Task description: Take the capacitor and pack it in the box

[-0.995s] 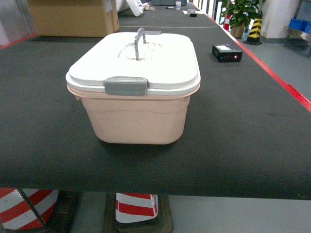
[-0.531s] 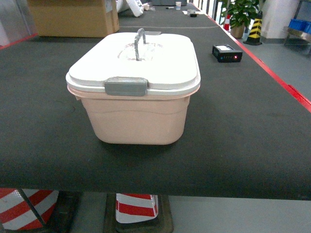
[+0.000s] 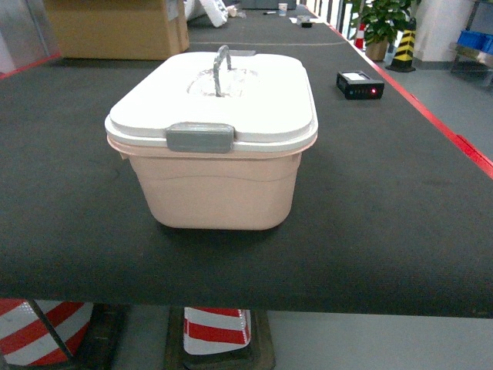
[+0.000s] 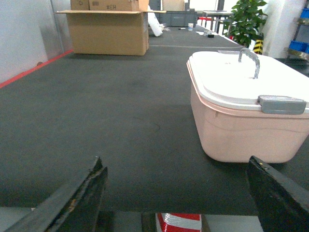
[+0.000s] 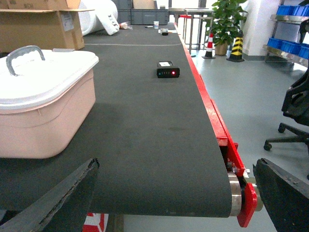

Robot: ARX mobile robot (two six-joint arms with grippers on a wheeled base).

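Box (image 3: 212,181) sat lidded on belt (image 3: 385,200), contents hidden. Left gripper (image 4: 176,193) and right gripper (image 5: 174,193) were spread wide, empty, fingertips cut off.

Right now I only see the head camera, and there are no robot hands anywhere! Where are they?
Observer: Both are low at the near edge of the belt. The left gripper has its fingers wide apart, holding nothing.
Operator: And the other one?
Observer: The right gripper is open and empty too, with the box off to its left.
Operator: Is anything beside the belt?
Observer: A black office chair stands on the floor to the right.
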